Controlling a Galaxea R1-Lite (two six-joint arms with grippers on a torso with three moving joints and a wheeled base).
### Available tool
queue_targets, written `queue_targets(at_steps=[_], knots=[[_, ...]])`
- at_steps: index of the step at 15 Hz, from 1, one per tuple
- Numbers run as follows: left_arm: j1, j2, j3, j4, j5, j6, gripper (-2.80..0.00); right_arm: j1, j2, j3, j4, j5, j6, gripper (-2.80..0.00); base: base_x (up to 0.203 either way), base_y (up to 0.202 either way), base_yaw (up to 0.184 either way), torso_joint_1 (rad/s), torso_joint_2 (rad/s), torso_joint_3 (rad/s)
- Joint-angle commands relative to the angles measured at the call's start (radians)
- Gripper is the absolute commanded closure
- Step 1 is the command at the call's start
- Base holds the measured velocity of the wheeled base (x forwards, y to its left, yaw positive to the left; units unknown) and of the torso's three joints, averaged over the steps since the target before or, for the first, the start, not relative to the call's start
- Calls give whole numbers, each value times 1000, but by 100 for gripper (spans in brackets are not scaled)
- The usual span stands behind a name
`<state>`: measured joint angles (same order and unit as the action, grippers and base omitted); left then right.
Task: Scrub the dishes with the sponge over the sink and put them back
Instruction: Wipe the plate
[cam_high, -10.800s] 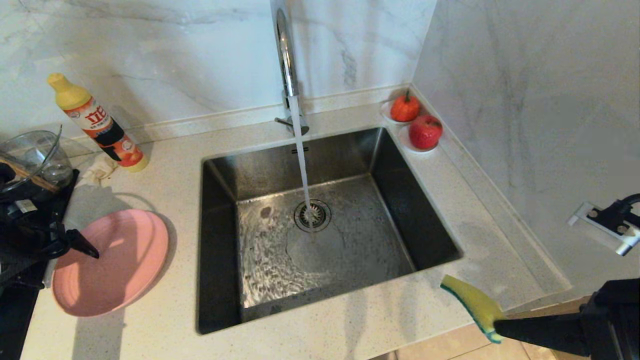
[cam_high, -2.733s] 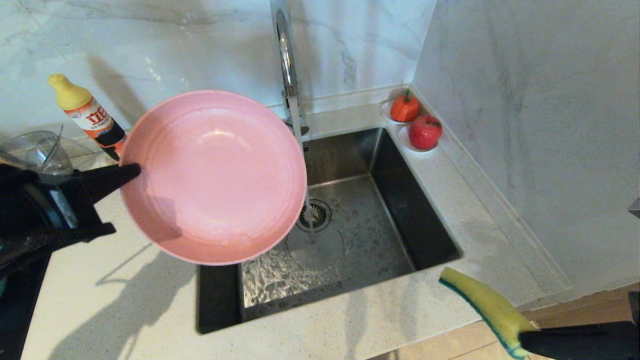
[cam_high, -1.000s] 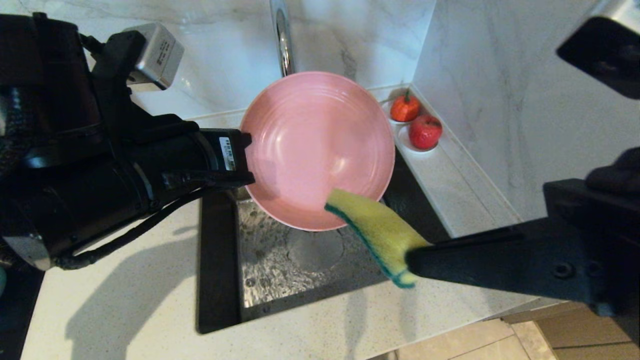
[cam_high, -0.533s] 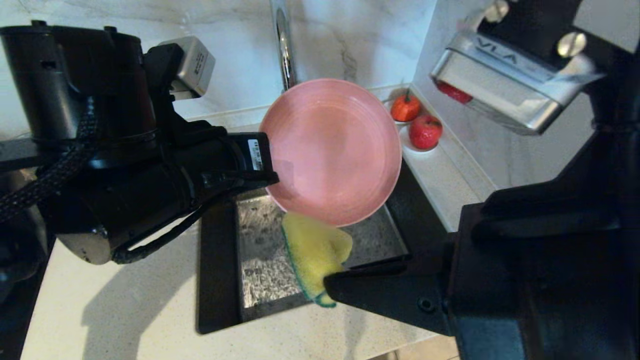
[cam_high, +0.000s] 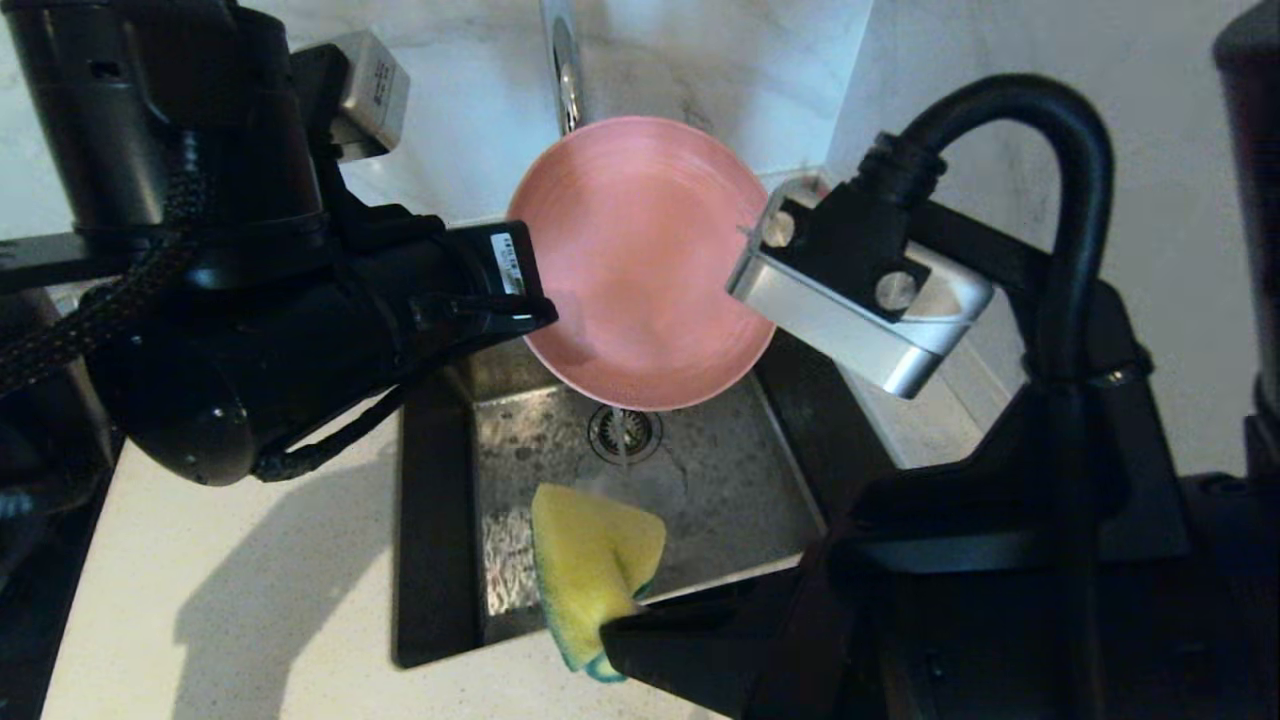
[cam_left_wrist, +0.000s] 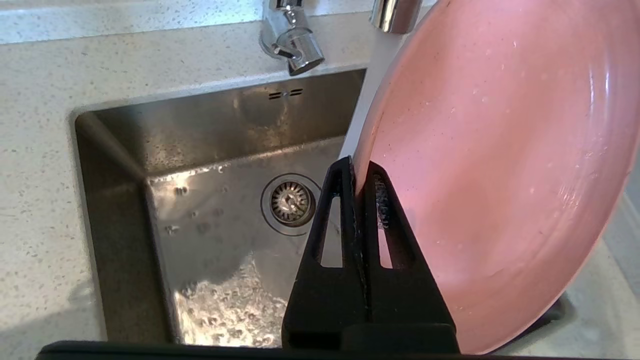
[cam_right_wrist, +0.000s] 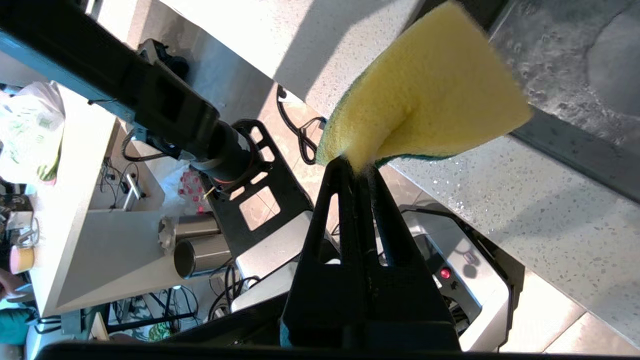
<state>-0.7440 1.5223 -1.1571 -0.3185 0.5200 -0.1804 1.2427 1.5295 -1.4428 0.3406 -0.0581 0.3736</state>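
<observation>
Pink plate (cam_high: 640, 260) pinched at its rim by the left gripper (cam_high: 530, 312), held tilted above the sink (cam_high: 700, 500) under the faucet (cam_high: 565, 70), yellow sponge (cam_high: 590, 565) clamped by the right gripper (cam_high: 622, 630) over the sink's near edge, below the plate and apart from it

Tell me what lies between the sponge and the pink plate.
In the head view nothing solid lies between the sponge and the pink plate: only a gap over the sink, with its strainer drain and running water below.
</observation>
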Motion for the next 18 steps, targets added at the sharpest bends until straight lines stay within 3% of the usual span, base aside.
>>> queue_targets(at_steps=[1, 6, 12, 18], knots=[[0, -33, 5, 2, 2, -3, 0, -13, 32, -8, -3, 1, 2, 0, 0, 0, 0, 0, 0, 0], [-4, -59, 62, -5, -10, -4, 0, -38, 87, -60, -9, -5, 2, 0, 0, 0, 0, 0, 0, 0], [-11, -83, 80, -2, -20, -5, 0, -155, 135, -120, -34, -5, -2, 0, 0, 0, 0, 0, 0, 0], [-23, -97, 92, -1, -20, -6, 0, -215, 141, -128, -65, -7, -13, 0, 0, 0, 0, 0, 0, 0]])
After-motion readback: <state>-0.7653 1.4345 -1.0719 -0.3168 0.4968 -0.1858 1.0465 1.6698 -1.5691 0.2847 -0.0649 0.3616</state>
